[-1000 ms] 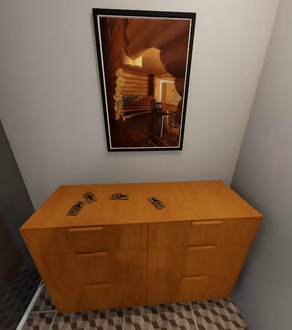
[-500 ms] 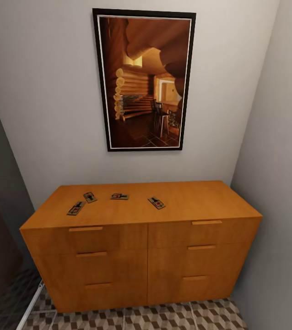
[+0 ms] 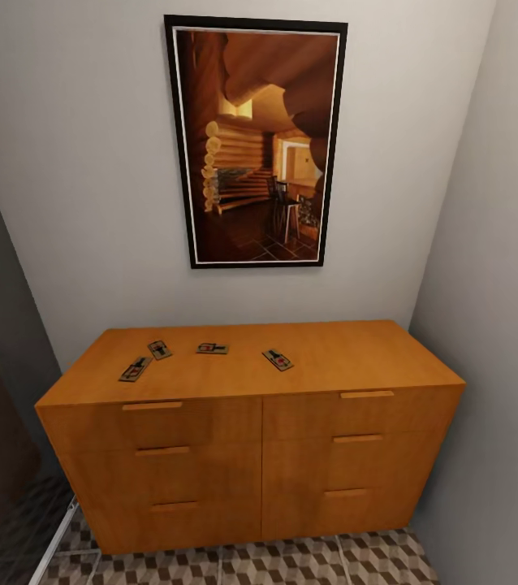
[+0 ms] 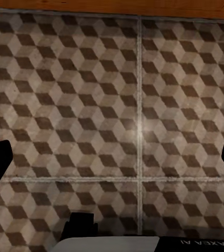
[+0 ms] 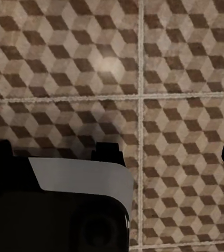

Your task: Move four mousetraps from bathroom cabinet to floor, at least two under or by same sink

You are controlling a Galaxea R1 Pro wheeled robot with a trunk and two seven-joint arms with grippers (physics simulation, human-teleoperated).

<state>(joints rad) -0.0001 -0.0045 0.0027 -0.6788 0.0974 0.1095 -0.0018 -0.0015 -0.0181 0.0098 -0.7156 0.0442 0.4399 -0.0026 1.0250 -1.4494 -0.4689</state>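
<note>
Artwork (image 3: 256, 142) in a black frame hangs above the cabinet (image 3: 251, 439), which sits in a narrow recess between grey walls on the bathroom floor (image 3: 291, 562). 4 mousetraps (image 3: 135, 369) (image 3: 159, 349) (image 3: 212, 348) (image 3: 277, 359) lie on its top. Left gripper (image 4: 112, 157) and right gripper (image 5: 112, 155) hang spread wide over tiles, holding nothing. Nothing has shifted since 1 second ago.

The cabinet (image 3: 251, 406) is seen by the head camera from in front and above, at moderate distance, its top and drawer fronts both in frame; the bathroom floor (image 4: 91, 105) is faced straight down and closely by the 2 wrist cameras; a strip of cabinet base is caught at one edge of the left wrist view; the tiles before the cabinet are shared by all 3 views.
</note>
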